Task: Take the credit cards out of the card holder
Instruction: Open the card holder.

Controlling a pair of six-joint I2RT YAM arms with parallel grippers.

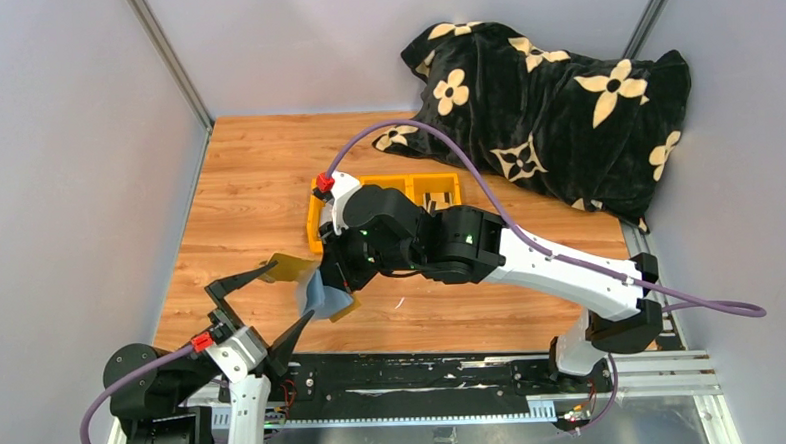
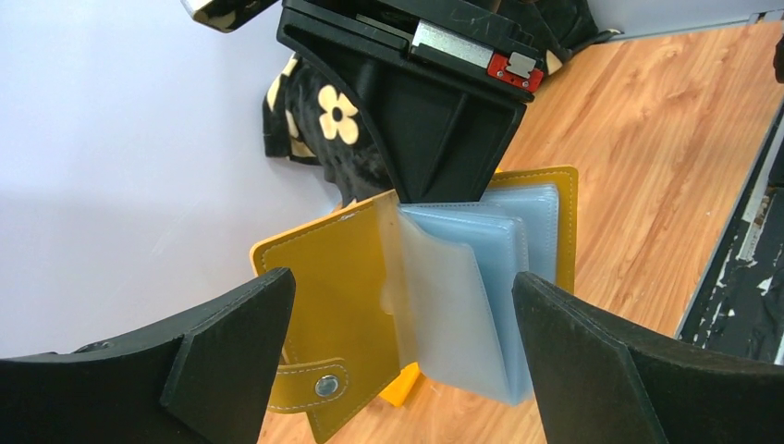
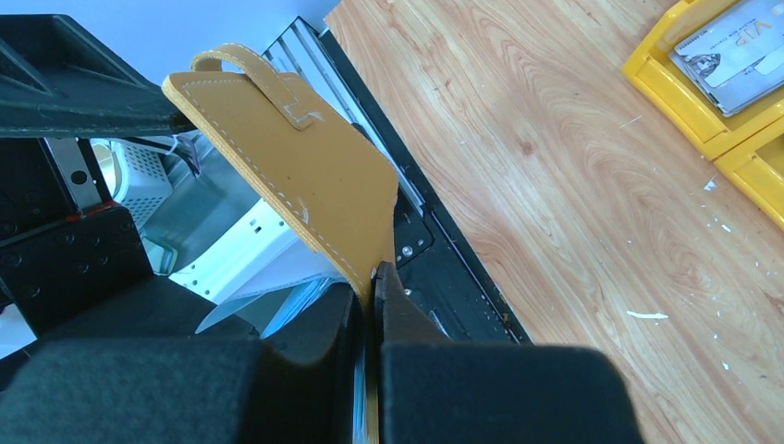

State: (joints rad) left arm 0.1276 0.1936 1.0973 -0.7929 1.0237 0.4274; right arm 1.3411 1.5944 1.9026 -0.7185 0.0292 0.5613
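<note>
The card holder (image 2: 324, 314) is held up off the surface (image 1: 247, 188), near its front edge. It is spread open so that its clear sleeves (image 2: 471, 305) fan out between the mustard covers. It is gripped by the right jaws, which are closed tight on the edge of one cover; in the right wrist view the leather is seen pinched between them. The left jaws are spread wide, one on either side of the sleeves, with nothing gripped and no contact with the holder to be seen. Whether any cards remain in the sleeves cannot be told, as the plastic is cloudy. One card (image 3: 730, 55) is seen lying in a compartment of the yellow tray (image 1: 314, 225) just behind the holder. A black flowered bundle (image 1: 554, 105) lies at the far corner, well apart.

The step in hand is judged to be the drawing of a card from the sleeves while the holder is steadied. For the next move, the left jaws would need to be closed on one exposed card edge. The pull should be made along the sleeve's opening and countered by a firm right grip.
</note>
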